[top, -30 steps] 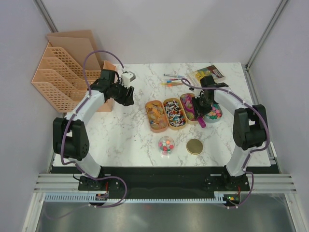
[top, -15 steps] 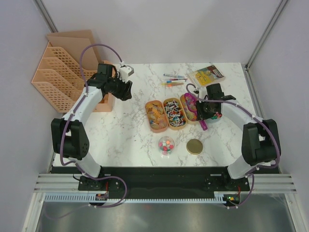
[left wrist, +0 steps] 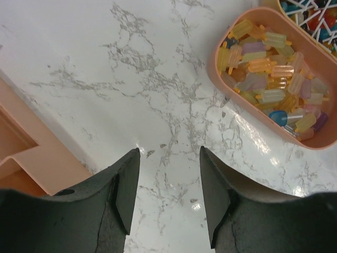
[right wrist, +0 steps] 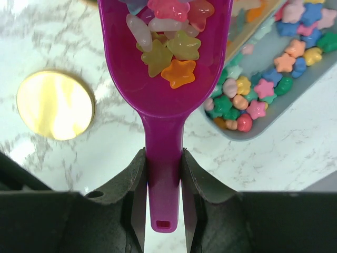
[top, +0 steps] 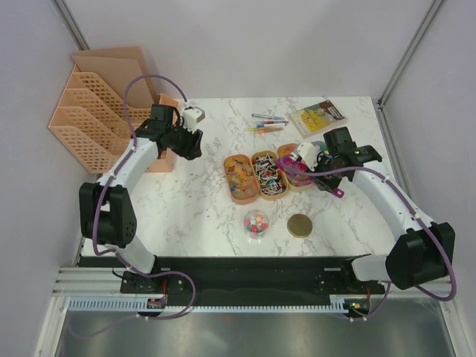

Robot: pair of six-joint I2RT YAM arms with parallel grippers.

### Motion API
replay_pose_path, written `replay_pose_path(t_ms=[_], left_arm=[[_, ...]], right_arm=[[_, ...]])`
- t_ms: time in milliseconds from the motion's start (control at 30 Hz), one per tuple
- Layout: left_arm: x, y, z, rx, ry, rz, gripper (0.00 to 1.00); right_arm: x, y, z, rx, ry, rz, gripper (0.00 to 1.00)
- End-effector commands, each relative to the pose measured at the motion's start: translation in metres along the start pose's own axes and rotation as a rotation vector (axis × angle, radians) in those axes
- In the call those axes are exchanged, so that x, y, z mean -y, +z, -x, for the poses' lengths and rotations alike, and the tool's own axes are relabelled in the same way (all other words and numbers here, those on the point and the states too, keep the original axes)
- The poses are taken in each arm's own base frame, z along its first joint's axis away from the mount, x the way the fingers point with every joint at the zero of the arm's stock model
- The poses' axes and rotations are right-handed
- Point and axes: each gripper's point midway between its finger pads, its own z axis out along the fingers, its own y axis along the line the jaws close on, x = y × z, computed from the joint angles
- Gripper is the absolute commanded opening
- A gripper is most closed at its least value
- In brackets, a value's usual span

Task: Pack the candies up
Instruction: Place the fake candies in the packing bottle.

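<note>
My right gripper [right wrist: 163, 158] is shut on the handle of a purple scoop [right wrist: 164, 79]. The scoop holds several pastel star and gummy candies [right wrist: 171, 50]. In the top view the right gripper [top: 322, 177] holds the scoop [top: 290, 165] above the right end of the row of orange trays [top: 230, 195]. A grey tray [right wrist: 263, 125] of pastel star candies lies just right of the scoop. The tray of yellow-orange gummies [left wrist: 271, 74] lies at the upper right of the left wrist view. My left gripper [left wrist: 168, 153] is open and empty over bare marble, also in the top view [top: 190, 143].
A small clear jar of coloured candies [top: 255, 223] and a gold lid [top: 300, 225], the lid also in the right wrist view [right wrist: 55, 104], sit near the front. Pens [top: 264, 123] and a packet [top: 318, 115] lie at the back. An orange file rack [top: 89, 111] stands at the left.
My right gripper has lifted the scoop out of the rightmost orange tray and swung its bowl left over the orange trays. My left gripper has shifted slightly back and left.
</note>
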Motion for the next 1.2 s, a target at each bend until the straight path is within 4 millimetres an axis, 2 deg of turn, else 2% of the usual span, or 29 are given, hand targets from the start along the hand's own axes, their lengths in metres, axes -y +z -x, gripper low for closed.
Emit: replay_pose_path(t_ms=[0,67,200,300,567,700,867,1167], left_arm=[[-0.001,-0.014,0.009,0.073,-0.012,0.038,0.57],[0.0,-0.017,0.005,0.08,-0.005,0.049,0.57],[-0.003,-0.019,-0.003,0.083,-0.001,0.082,0.57],[-0.007,-0.022,-0.005,0.09,-0.01,0.112,0.56],[-0.012,-0.025,-0.015,0.109,-0.04,0.153,0.56],[-0.012,-0.026,-0.02,0.117,-0.035,0.16,0.57],[-0.014,-0.028,-0.022,0.125,-0.038,0.17,0.57],[-0.015,-0.029,-0.016,0.157,-0.058,0.173,0.56]], right_arm=[[-0.018,-0.022,-0.006,-0.089,-0.251,0.036,0.0],[-0.025,-0.025,-0.008,-0.13,-0.309,0.038,0.0],[-0.053,-0.025,-0.001,-0.191,-0.426,0.063,0.0],[-0.065,-0.025,0.002,-0.243,-0.483,0.065,0.0],[-0.089,-0.028,0.014,-0.324,-0.596,0.06,0.0],[-0.094,-0.029,0.015,-0.38,-0.653,0.045,0.0],[-0.091,-0.032,0.01,-0.47,-0.724,0.009,0.0],[-0.088,-0.046,0.012,-0.558,-0.799,-0.014,0.0]])
